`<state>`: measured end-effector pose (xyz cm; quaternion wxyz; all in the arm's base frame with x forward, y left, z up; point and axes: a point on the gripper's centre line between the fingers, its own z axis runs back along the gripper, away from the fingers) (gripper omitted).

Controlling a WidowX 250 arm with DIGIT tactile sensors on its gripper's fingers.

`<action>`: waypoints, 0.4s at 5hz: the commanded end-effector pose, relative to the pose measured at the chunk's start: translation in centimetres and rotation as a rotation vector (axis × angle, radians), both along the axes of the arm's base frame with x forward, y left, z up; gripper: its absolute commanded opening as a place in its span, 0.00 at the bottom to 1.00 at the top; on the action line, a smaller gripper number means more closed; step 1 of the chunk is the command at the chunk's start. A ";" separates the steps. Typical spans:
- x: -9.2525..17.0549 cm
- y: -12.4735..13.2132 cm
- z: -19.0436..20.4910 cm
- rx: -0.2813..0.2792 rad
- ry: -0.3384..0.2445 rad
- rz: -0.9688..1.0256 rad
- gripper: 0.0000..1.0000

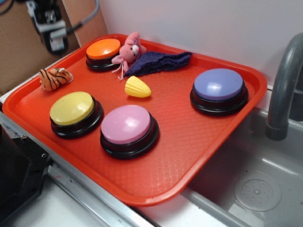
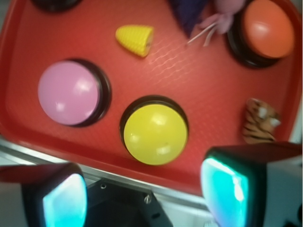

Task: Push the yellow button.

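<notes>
**Q:** What surface carries the objects, and what is its texture?

**A:** A rounded-corner red plastic tray (image 1: 189, 142) with a raised rim and a fine diamond-embossed floor. It rests partly over a grey sink (image 1: 265, 189), beside a curved grey faucet (image 1: 284, 80).

**Q:** Where is the yellow button?

**A:** The yellow button (image 1: 72, 108) sits near the tray's front-left edge: a smooth, glossy, pale-yellow dome on a black circular base. In the wrist view (image 2: 155, 134) it lies just above the gap between the two fingers. The pink button (image 1: 126, 124), of matching shape and size, stands just beside it, apart from it.

**Q:** What else lies on the tray?

**A:** An orange button (image 1: 103, 48) at the far left corner; a lavender button (image 1: 218, 84) toward the right side; a small ridged yellow corn toy (image 1: 137, 87) of tapered form near the middle; a soft pink plush animal (image 1: 128, 51) leaning against the orange button; a crumpled purple cloth (image 1: 161, 61) of nubby weave; and a striped tiger plush (image 1: 54, 78) at the left rim.

**Q:** What is the state of the gripper?

**A:** The gripper (image 2: 142, 196) is spread wide and holds nothing; its fingers (image 2: 64, 201) are blocky, dark-framed, with glossy teal-lit pads. It hovers above the tray's near edge, clear of the yellow button.
</notes>
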<state>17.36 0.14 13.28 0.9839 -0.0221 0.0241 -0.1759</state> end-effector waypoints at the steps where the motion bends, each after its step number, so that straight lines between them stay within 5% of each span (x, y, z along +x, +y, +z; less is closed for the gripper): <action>1: -0.6 -1.2 -7.5 0.068 -0.222 -0.111 1.00; 2: -1.2 -0.6 -8.1 0.097 -0.236 -0.090 1.00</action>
